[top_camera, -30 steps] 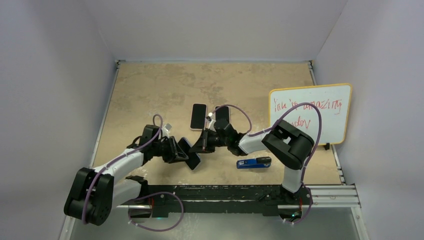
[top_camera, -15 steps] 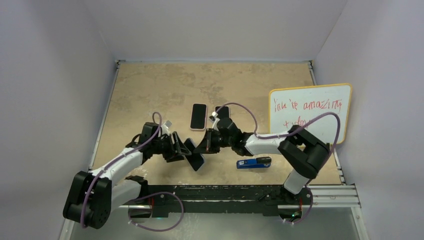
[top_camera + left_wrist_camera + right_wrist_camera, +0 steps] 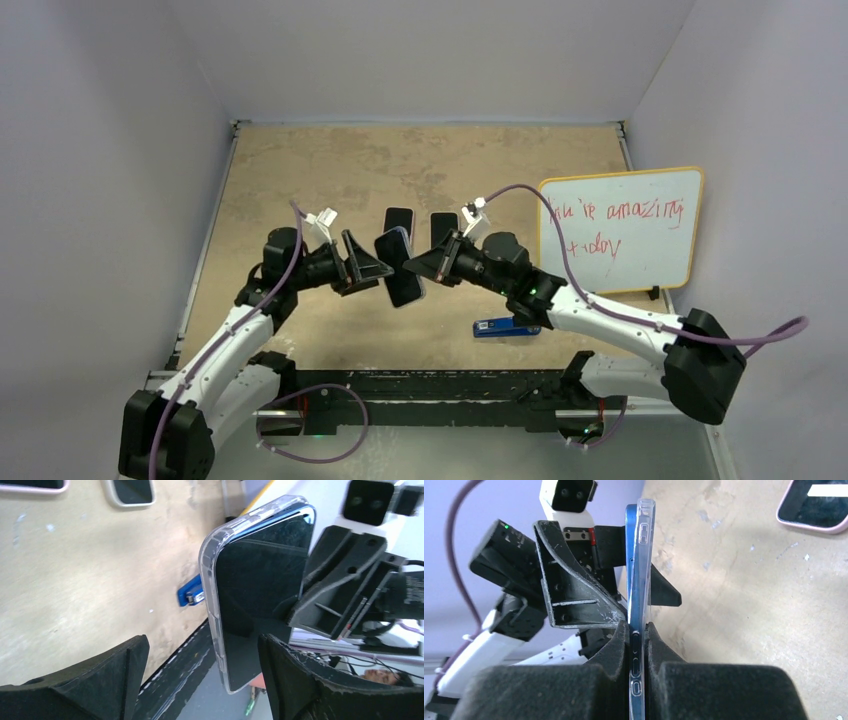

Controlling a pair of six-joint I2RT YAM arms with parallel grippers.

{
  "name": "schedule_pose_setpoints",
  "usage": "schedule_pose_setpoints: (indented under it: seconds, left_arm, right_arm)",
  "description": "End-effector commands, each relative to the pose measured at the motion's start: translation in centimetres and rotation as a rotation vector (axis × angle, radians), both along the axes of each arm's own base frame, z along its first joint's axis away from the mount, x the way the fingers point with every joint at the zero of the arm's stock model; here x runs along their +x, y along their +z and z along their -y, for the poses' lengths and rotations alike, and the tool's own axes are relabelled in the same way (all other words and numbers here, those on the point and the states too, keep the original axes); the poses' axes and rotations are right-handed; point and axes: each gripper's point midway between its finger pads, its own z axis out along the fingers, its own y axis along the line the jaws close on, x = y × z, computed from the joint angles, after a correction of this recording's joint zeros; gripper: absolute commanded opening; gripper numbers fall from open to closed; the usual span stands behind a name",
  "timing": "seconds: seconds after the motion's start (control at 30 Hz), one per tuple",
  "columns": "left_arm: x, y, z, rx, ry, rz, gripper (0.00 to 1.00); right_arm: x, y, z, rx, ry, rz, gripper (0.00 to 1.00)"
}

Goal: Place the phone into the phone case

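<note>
The blue slab phone with the dark glass screen (image 3: 631,580) is held on edge in the air above the tan tabletop (image 3: 300,180), its back against the clear soft plastic phone case (image 3: 647,540); the right gripper (image 3: 638,640) is clamped narrow across both, pinching them together so neither slips. The left gripper (image 3: 202,642) stands wide, a finger either side of the phone, seemingly placed to press it home; whether every corner is seated I cannot tell.

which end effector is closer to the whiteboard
right. the right end effector is mid-table, left of the whiteboard; the left end effector is further left, beyond the phone.
</note>
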Motion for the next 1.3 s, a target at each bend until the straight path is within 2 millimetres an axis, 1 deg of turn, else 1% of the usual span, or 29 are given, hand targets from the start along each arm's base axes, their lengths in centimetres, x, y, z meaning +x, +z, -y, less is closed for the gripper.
schedule_pose_setpoints:
  seconds: [0.0, 0.07, 0.17, 0.23, 0.27, 0.3, 0.37, 0.43, 0.53, 0.6, 0.67, 0.7, 0.73, 0.87, 0.93, 0.97, 1.1, 1.27]
  left_arm:
    - [0.1, 5.2, 1.4, -0.188, -0.057, 0.145, 0.82]
    - [-0.1, 6.6, 1.8, -0.249, -0.081, 0.191, 0.78]
    - [-0.6, 7.8, 2.4, -0.314, -0.116, 0.230, 0.72]
    - [-1.0, 8.1, 3.0, -0.330, -0.142, 0.245, 0.71]
    - [-1.1, 8.2, 3.2, -0.332, -0.152, 0.253, 0.70]
    - [-1.1, 8.3, 3.3, -0.337, -0.156, 0.260, 0.69]
    - [-1.1, 8.5, 3.3, -0.349, -0.153, 0.267, 0.63]
    - [-1.2, 8.9, 3.3, -0.363, -0.152, 0.284, 0.55]
    - [-1.3, 9.4, 3.3, -0.372, -0.164, 0.309, 0.36]
    - [-1.6, 9.7, 3.3, -0.379, -0.181, 0.327, 0.25]
    - [-2.1, 10.1, 3.3, -0.385, -0.205, 0.351, 0.12]
    - [-2.3, 10.3, 3.3, -0.386, -0.219, 0.364, 0.05]
    - [-2.5, 10.4, 3.4, -0.383, -0.237, 0.377, 0.00]
    - [-3.3, 10.9, 3.5, -0.347, -0.309, 0.432, 0.00]
    - [-4.0, 11.2, 3.5, -0.335, -0.354, 0.461, 0.00]
    - [-4.3, 11.3, 3.5, -0.332, -0.374, 0.472, 0.00]
    - [-5.7, 11.7, 3.4, -0.339, -0.449, 0.504, 0.00]
    - [-6.4, 12.2, 3.4, -0.343, -0.481, 0.526, 0.00]
  right_arm:
    - [0.7, 5.3, 0.7, 0.187, -0.070, 0.102, 0.00]
    - [0.4, 6.6, 0.9, 0.249, -0.069, 0.125, 0.00]
    - [0.2, 8.2, 1.1, 0.337, -0.064, 0.160, 0.00]
    - [-0.3, 8.2, 0.8, 0.360, -0.037, 0.136, 0.00]
    - [-0.4, 7.8, 0.7, 0.361, -0.030, 0.109, 0.00]
    - [-0.4, 8.2, 0.9, 0.392, -0.038, 0.116, 0.00]
    - [-0.3, 8.2, 1.0, 0.414, -0.047, 0.119, 0.00]
    - [-0.4, 7.9, 0.8, 0.398, -0.035, 0.105, 0.00]
    - [-0.5, 7.7, 0.5, 0.371, -0.020, 0.115, 0.00]
    - [-0.9, 7.2, 0.3, 0.319, 0.011, 0.118, 0.00]
    - [-1.4, 7.1, 0.3, 0.282, 0.038, 0.105, 0.09]
    - [-1.4, 7.4, 0.3, 0.265, 0.042, 0.124, 0.16]
    - [-1.4, 7.7, 0.3, 0.254, 0.047, 0.139, 0.22]
    - [-1.4, 8.8, 0.3, 0.201, 0.062, 0.178, 0.45]
    - [-1.3, 9.4, 0.4, 0.191, 0.067, 0.195, 0.54]
    - [-1.2, 9.7, 0.5, 0.191, 0.075, 0.200, 0.56]
    - [-0.3, 11.0, 1.0, 0.214, 0.100, 0.206, 0.58]
    - [0.5, 11.8, 1.5, 0.223, 0.133, 0.215, 0.57]
